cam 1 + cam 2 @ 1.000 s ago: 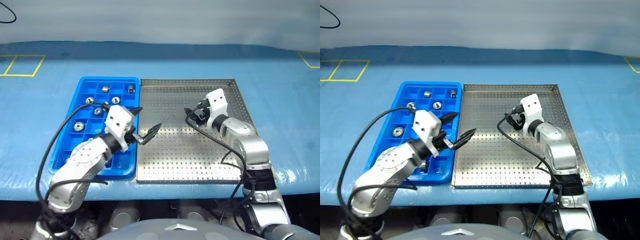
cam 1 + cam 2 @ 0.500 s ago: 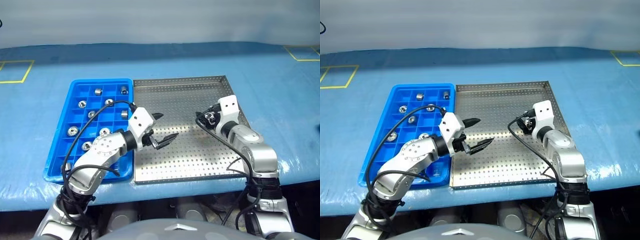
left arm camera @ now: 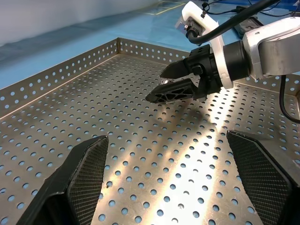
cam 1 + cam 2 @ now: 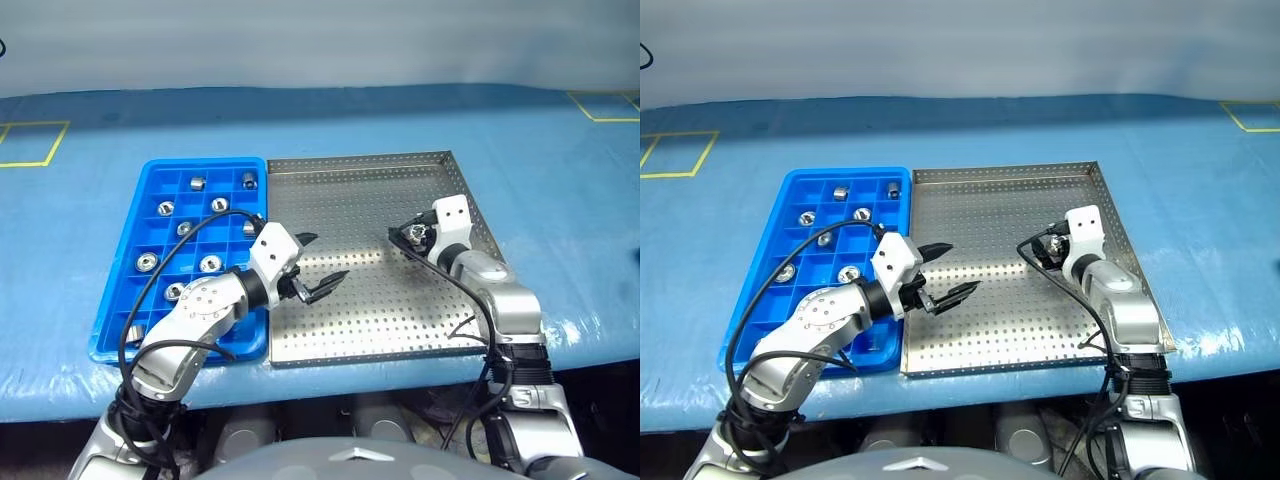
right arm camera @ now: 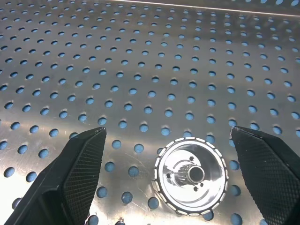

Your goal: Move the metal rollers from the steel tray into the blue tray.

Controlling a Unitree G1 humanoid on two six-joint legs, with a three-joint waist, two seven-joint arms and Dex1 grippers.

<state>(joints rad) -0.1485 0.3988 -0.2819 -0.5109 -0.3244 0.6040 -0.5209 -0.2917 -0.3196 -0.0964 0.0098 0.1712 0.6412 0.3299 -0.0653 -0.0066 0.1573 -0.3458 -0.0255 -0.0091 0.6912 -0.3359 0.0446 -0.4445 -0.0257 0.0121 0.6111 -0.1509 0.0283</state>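
Nearest the robot, the left gripper (image 4: pixel 318 264) hangs over the near left part of the large square steel tray (image 4: pixel 400 330), a silver tray with a low rim and a floor full of small holes. Its two black fingers (image 4: pixel 330 284) are spread wide with nothing between them, and the left wrist view shows only bare perforated metal under them.

Further along the same tray, toward its right side, the right gripper (image 3: pixel 165 84) points down at the floor. In the right wrist view its fingers (image 5: pixel 77 168) stand far apart on either side of one of the metal rollers (image 5: pixel 191 175), a small shiny silver ring-like cylinder with a dark centre hole. This roller lies flat on the perforated floor between the fingers, touched by neither.

Just left of the steel tray, edge against edge, sits the bright blue rectangular plastic tray (image 4: pixel 112 312) with its grid of small square compartments. Several more metal rollers (image 4: pixel 209 263) lie in it, one to a compartment, scattered from the near rows to the far row, where two sit with an empty cell between them.

Both trays rest on a surface covered in blue sheeting (image 4: pixel 560 190). Far out on it, yellow tape lines (image 4: pixel 30 142) mark a box at the left.
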